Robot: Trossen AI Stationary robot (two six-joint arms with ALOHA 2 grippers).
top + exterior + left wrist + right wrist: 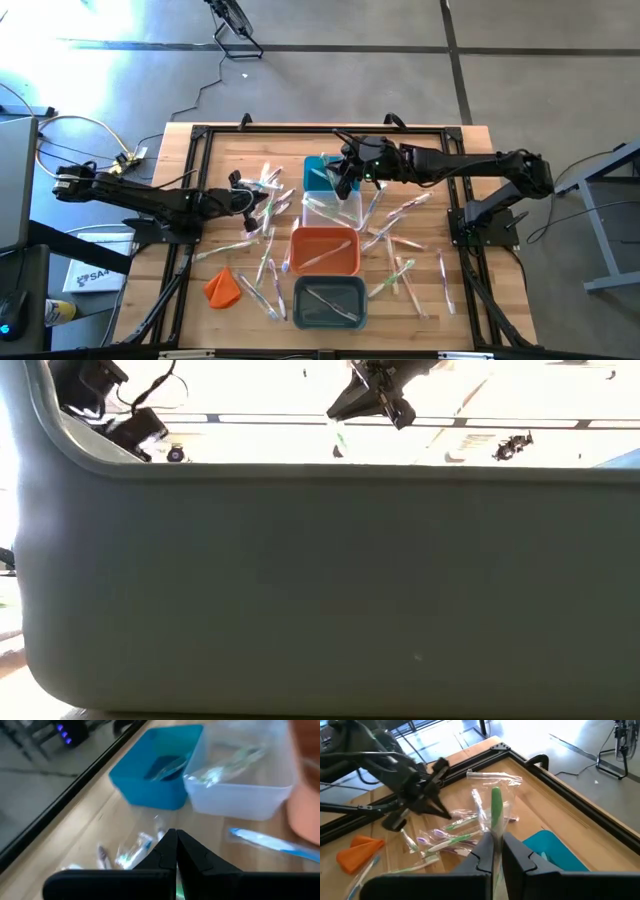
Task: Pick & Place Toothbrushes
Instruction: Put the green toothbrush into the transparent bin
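- Right gripper is hanging above the teal bin near the table's far edge, its fingers pinched tight on a wrapped green toothbrush that is standing up between them.
- Left gripper is hovering low over the wooden table toward its left side, fingers pressed together with nothing between them, right over a cluster of wrapped toothbrushes.
- Nearest the table's front edge, the grey bin is holding a couple of toothbrushes; an orange cloth lump is lying to its left.
- Behind it, the orange bin is carrying one pale toothbrush lying slantwise.
- Farther back, the clear bin is sitting between the orange bin and the teal bin, with wrapped brushes inside.
- More toothbrushes are lying scattered on the table on both sides of the row of bins.
- In the low view, the grey bin's wall is filling nearly the whole picture.
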